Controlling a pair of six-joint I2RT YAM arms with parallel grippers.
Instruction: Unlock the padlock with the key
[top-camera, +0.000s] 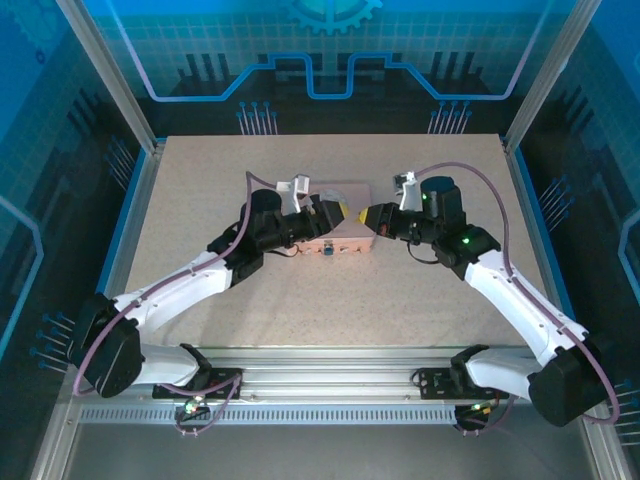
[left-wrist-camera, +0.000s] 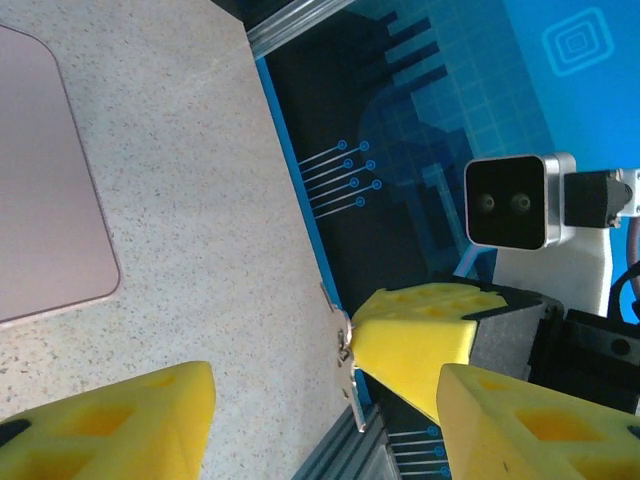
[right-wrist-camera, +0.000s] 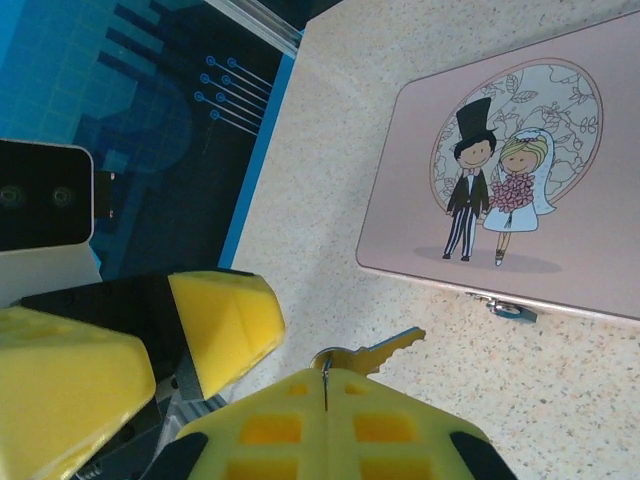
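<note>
Yellow pads of the right gripper (right-wrist-camera: 325, 392) are pressed tight together, w/ the key (right-wrist-camera: 385, 347) pinched by its head end at the very tip. The blade sticks out ahead of the pads, free in the air over the table (right-wrist-camera: 340, 150). So step one is in the bag: key's in hand, grip looks firm.

Straight across from that tip, nose to nose, sits the left gripper (left-wrist-camera: 322, 400), fingers (left-wrist-camera: 120, 420) spread wide apart and nothing btw them. The key lines up w/ that gap, tho I can't tell if it's actually inside it or just short.

Out past the key blade and off to one side lies the pink box (right-wrist-camera: 400, 190), flat on the table, lid w/ the bride-and-groom cartoon facing up. On the box edge nearest the right gripper hangs a small bluish-silver bit. That's prob. the padlock (right-wrist-camera: 510, 308), but it's too small here to read the shackle or keyhole. The top view puts that bluish speck at the box's front edge, near both grippers, touching neither.

Score so far, as I judge it:
- Key picked up: yes.
- Padlock steadied: no.
- Key in the keyhole: no.
- Turn and shackle pop: no.

Left to do: the left gripper needs to come up to the right one's tip and take the key. The right gripper has to stay and hold the key out for that. Then the key goes to the keyhole, push in, twist.
</note>
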